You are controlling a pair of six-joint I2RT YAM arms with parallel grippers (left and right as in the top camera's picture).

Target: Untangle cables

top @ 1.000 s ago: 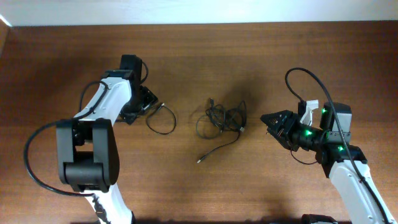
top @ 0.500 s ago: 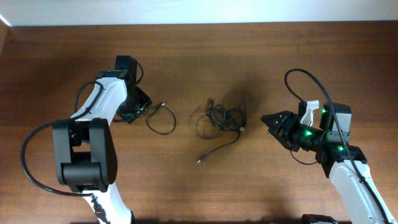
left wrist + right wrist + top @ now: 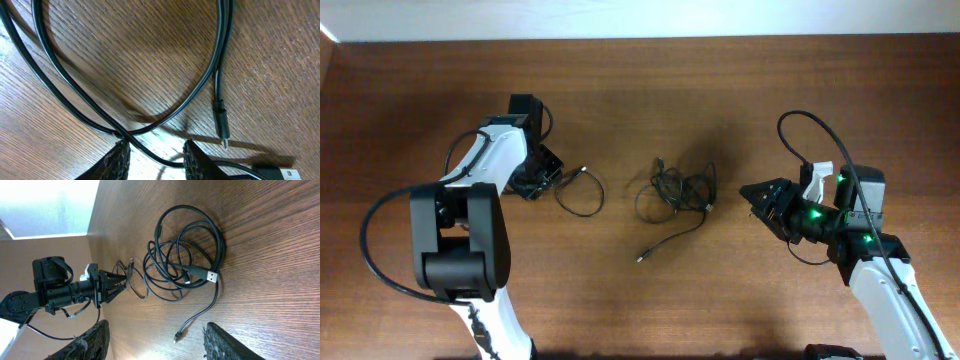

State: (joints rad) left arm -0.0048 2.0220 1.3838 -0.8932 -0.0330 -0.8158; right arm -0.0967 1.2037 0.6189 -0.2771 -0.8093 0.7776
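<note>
A tangled bundle of thin black cables (image 3: pixel 677 188) lies at the table's middle, and one tail ends in a small plug (image 3: pixel 641 259). A separate cable loop (image 3: pixel 582 197) lies to the left of it. My left gripper (image 3: pixel 546 179) sits low at that loop's left end. In the left wrist view its fingers (image 3: pixel 121 159) straddle one strand (image 3: pixel 150 147), which runs across from one finger to the other. A small plug (image 3: pixel 221 122) lies just ahead. My right gripper (image 3: pixel 750 192) hovers right of the bundle (image 3: pixel 185 255), open and holding nothing.
A flat USB plug (image 3: pixel 203 274) lies on the bundle's near side. The wood table's far edge (image 3: pixel 640 40) meets a pale wall. The thick black arm wires (image 3: pixel 380 240) loop out beside each arm.
The left gripper's jaws have narrowed around the strand of the loose loop, and the left wrist has shifted slightly. The right arm and the bundle have not moved.
</note>
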